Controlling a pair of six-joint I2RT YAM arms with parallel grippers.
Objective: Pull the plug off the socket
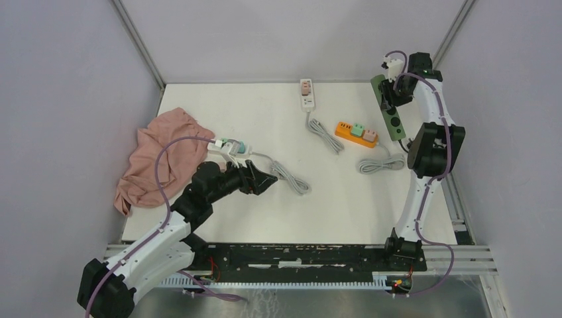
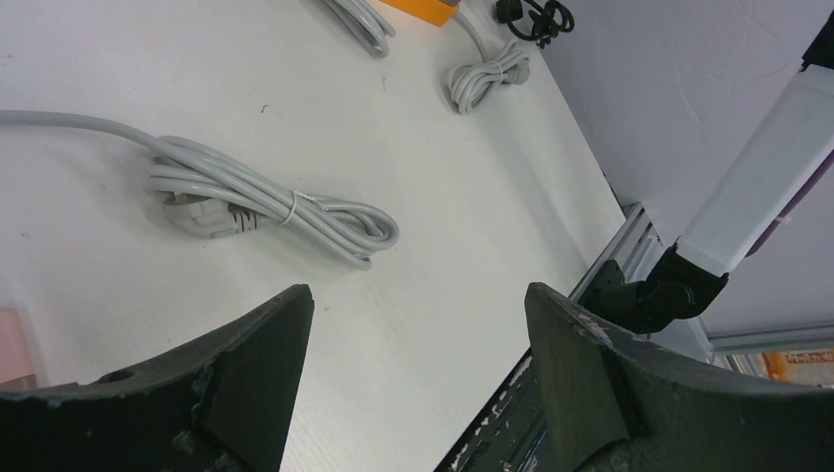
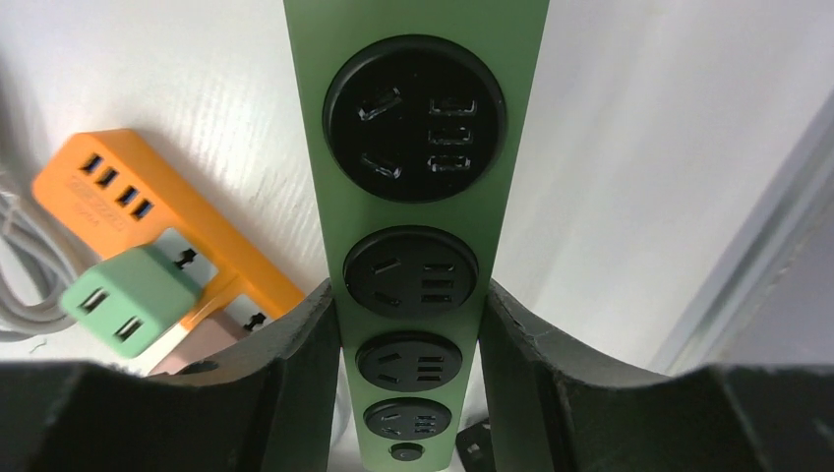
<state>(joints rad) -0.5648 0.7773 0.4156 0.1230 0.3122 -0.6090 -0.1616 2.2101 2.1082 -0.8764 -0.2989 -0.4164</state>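
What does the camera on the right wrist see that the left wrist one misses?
Right wrist only: the green power strip, clamped in the right gripper, and a green adapter. Left wrist only: a coiled grey cable with its plug, beyond the open, empty left gripper. Both: the orange power strip and the white table.

**Soft, even light; near edges blurred**

The overhead view is bright and flat. The white table (image 1: 265, 119) looks slightly washed out, and shadows under the cords are faint. In the left wrist view the fingers (image 2: 251, 383) of the left gripper (image 2: 418, 300) are dark and out of focus, while the grey cable (image 2: 295, 211) is sharp. In the right wrist view the green power strip (image 3: 418, 214) is crisp but stretched wide toward the top edge.
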